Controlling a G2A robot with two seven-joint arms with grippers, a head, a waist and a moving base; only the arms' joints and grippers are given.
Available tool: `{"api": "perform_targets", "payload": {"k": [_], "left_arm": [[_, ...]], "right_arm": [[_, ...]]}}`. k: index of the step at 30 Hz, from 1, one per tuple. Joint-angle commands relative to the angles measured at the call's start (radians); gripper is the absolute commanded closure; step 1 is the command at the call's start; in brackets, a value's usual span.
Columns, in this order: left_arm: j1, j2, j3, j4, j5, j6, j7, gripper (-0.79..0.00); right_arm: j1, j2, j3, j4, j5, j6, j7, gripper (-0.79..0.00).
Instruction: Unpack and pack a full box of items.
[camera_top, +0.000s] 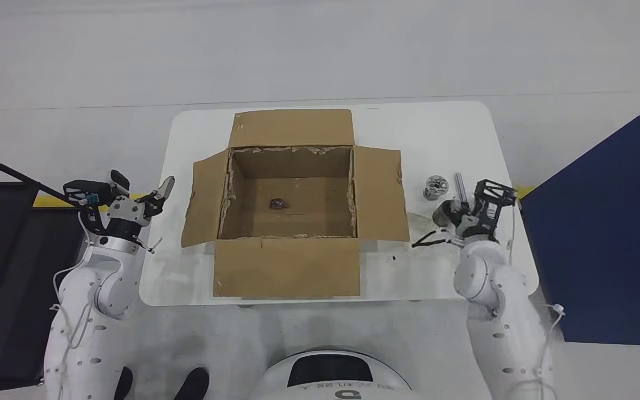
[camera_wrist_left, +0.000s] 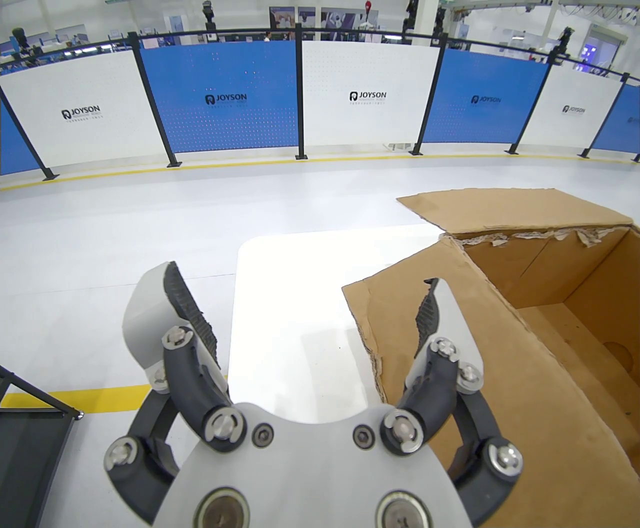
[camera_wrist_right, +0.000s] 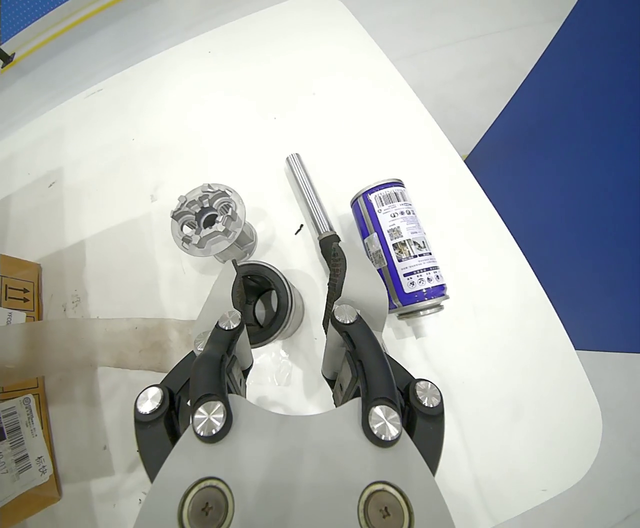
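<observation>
The right gripper (camera_wrist_right: 285, 265) is being closed over the white surface (camera_wrist_right: 225, 125), one finger overlapping the rim of the bearing ring (camera_wrist_right: 280, 310); contact cannot be told. Closing there is being judged risky: the ring could be nudged into the toothed hub (camera_wrist_right: 207, 225), or the rod (camera_wrist_right: 306, 192) and spray can (camera_wrist_right: 400, 245), both lying flat, could be set rolling toward the rounded edge. The left gripper (camera_wrist_left: 300, 280) is being held open and empty beside the box (camera_top: 285, 270), where one small dark item (camera_top: 277, 203) is lying. Beyond, a pale floor is being bounded by blue and white fence panels (camera_wrist_left: 250, 100).
</observation>
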Motion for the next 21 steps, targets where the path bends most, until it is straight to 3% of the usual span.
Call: {"api": "perform_targets", "payload": {"k": [1, 12, 21], "left_arm": [[0.000, 0.000, 0.000, 0.000, 0.000, 0.000, 0.000, -0.785], [0.000, 0.000, 0.000, 0.000, 0.000, 0.000, 0.000, -0.785], [0.000, 0.000, 0.000, 0.000, 0.000, 0.000, 0.000, -0.785]], "right_arm": [[0.006, 0.001, 0.012, 0.010, 0.001, 0.000, 0.015, -0.317], [0.081, 0.000, -0.016, 0.073, -0.054, 0.012, 0.098, -0.277], [0.084, 0.002, -0.016, 0.056, -0.081, -0.018, 0.164, -0.175]]}}
